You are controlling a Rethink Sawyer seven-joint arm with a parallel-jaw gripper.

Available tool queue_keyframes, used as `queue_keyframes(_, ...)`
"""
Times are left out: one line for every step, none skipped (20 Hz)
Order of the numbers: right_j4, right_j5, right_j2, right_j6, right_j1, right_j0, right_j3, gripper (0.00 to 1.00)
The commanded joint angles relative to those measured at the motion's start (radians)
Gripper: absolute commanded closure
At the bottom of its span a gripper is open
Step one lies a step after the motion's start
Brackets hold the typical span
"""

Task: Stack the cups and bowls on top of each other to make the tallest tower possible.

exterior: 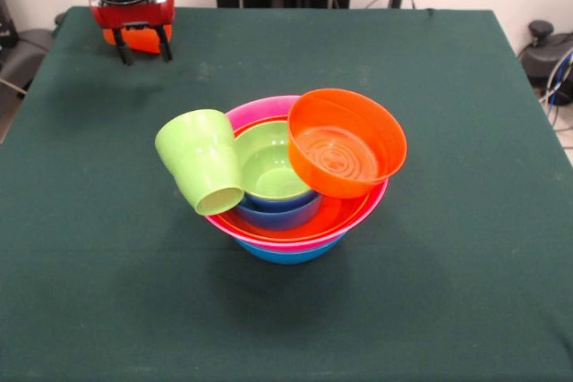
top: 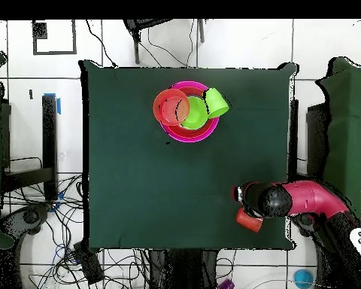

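The tower stands mid-table: a large blue bowl at the bottom, then a pink bowl and a large orange bowl. A small blue bowl and a small lime-green bowl nest inside. A smaller orange bowl leans tilted on the right rim. The lime green cup lies tipped on the left rim. My gripper hovers at the far left corner, its fingers apart. The orange cup shows just behind it, and beside the gripper in the overhead view. The tower also shows there.
The green cloth table carries nothing else. My arm reaches in over the table's edge at the robot's side. Cables and furniture lie on the floor around the table.
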Motion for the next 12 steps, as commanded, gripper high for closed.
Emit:
queue_keyframes(0.005,0.092,0.035,-0.352,-0.006,0.013,0.022,0.0)
queue_keyframes(0.019,0.099,0.04,-0.348,-0.026,0.01,0.034,0.0)
queue_keyframes(0.033,0.107,0.045,-0.343,-0.047,0.006,0.046,0.0)
queue_keyframes(0.047,0.12,0.05,-0.339,-0.065,0.011,0.048,0.0)
queue_keyframes(0.054,0.124,0.054,-0.337,-0.076,0.009,0.054,0.0)
queue_keyframes(0.066,0.131,0.057,-0.328,-0.08,0.012,0.048,0.0)
queue_keyframes(0.075,0.135,0.058,-0.32,-0.083,0.014,0.045,0.0)
queue_keyframes(0.094,0.138,0.066,-0.309,-0.111,0.007,0.065,0.0)
queue_keyframes(0.108,0.144,0.074,-0.31,-0.13,0.004,0.078,0.0)
queue_keyframes(0.139,0.155,0.09,-0.307,-0.173,-0.008,0.11,0.0)
queue_keyframes(0.157,0.161,0.101,-0.305,-0.201,-0.013,0.127,0.0)
queue_keyframes(0.19,0.166,0.122,-0.298,-0.25,-0.028,0.161,0.0)
